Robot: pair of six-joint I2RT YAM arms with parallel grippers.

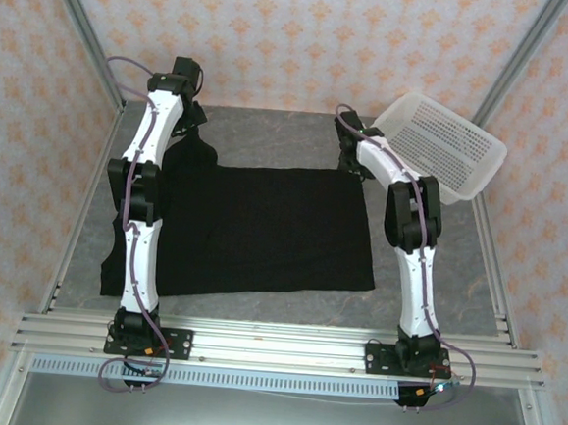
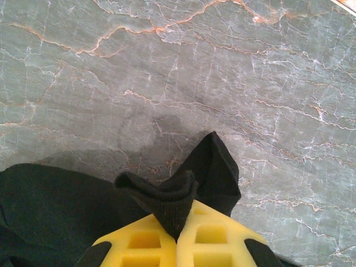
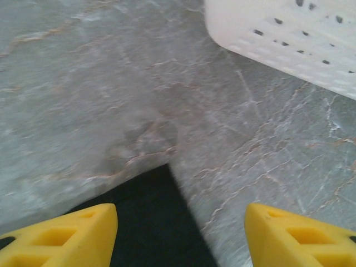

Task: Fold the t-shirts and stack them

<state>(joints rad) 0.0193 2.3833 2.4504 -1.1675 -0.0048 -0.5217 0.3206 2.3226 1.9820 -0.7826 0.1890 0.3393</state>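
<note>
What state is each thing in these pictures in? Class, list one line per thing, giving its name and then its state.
black t-shirt: spread mostly flat on the table, plain side up, far left corner pinched and lifted.
left tool: shut on a fold of the t-shirt.
right tool: open, holding nothing, jaws either side of the t-shirt's far right corner.
white basket: tilted at the far right, nothing seen in it.

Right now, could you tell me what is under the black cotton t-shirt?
The black cotton t-shirt lies spread on the grey marbled tabletop, which shows beside it. Anything else beneath is covered by the cloth. One corner is pinched in the left claw.
</note>
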